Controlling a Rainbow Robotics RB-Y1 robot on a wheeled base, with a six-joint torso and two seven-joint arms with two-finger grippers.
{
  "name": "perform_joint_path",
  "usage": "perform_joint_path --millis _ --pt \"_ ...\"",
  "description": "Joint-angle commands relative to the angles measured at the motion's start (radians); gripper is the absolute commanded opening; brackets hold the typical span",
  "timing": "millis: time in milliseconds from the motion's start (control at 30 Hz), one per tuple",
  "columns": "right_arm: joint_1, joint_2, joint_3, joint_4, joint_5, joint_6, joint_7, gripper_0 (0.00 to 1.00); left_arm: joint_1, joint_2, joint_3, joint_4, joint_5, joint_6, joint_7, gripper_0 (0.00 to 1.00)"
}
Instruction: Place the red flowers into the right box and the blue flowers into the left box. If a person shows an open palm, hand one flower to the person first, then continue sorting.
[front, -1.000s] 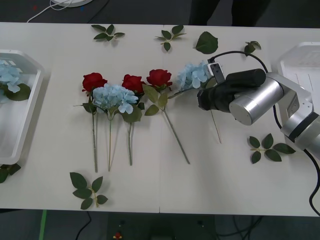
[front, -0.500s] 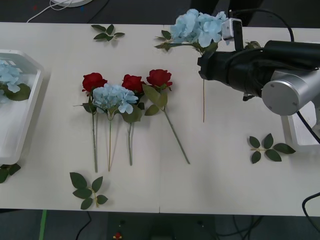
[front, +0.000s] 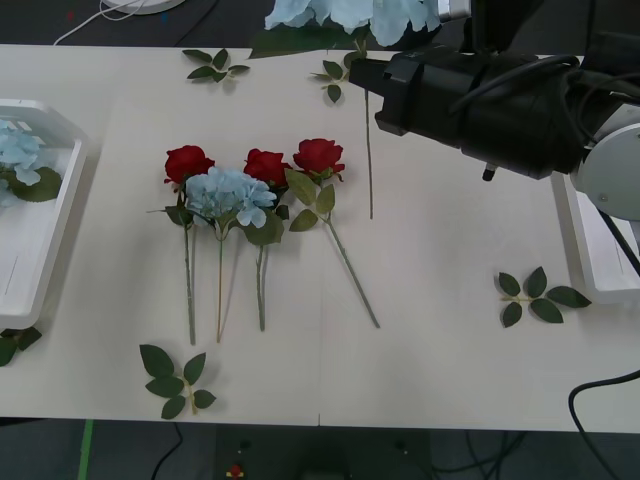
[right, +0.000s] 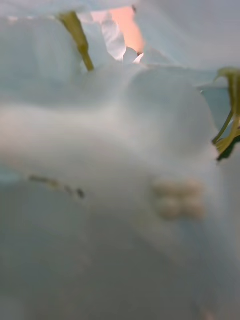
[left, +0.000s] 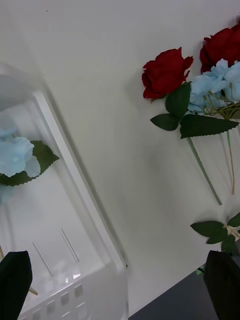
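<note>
Flowers lie sorted only in part on the white surface (front: 450, 360): three red roses (front: 255, 165) rest side by side near the middle, stems pointing toward the robot, with one blue hydrangea (front: 228, 195) lying between and partly over the first two. The right gripper (front: 372, 92) hangs high above the far side of the surface, closed on the stem of a second blue hydrangea head (front: 350, 12), whose pale bloom reaches the upper edge of the front view and whose thin stem (front: 368, 150) dangles straight down (in the right wrist view, pale petals (right: 120, 165) press close against the lens). The left box (front: 40, 250) sits at the left edge of the surface with a blue hydrangea bloom (front: 18, 150) already inside; the left gripper (left: 120, 285) hovers above it, fingers (left: 14, 280) wide apart and empty. The right box (front: 590, 250) stands at the right edge, partly behind the raised arm. Loose leaf sprigs (front: 538, 295) lie scattered around.
</note>
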Motion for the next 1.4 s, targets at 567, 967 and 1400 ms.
perform_joint_path --millis 567,967,1400 --pt "-0.053 0.105 -0.015 -0.029 -0.341 0.016 0.437 0.00 -0.033 -0.257 0.057 -0.423 0.220 0.024 0.390 1.00" --pt "-0.113 0.150 0.045 0.083 -0.488 -0.006 0.466 0.00 0.062 -0.518 0.032 -0.432 0.597 -0.128 0.241 1.00" --pt "-0.136 0.163 0.077 0.114 -0.509 -0.047 0.477 0.00 0.088 -0.587 -0.069 -0.426 0.741 -0.135 0.157 1.00"
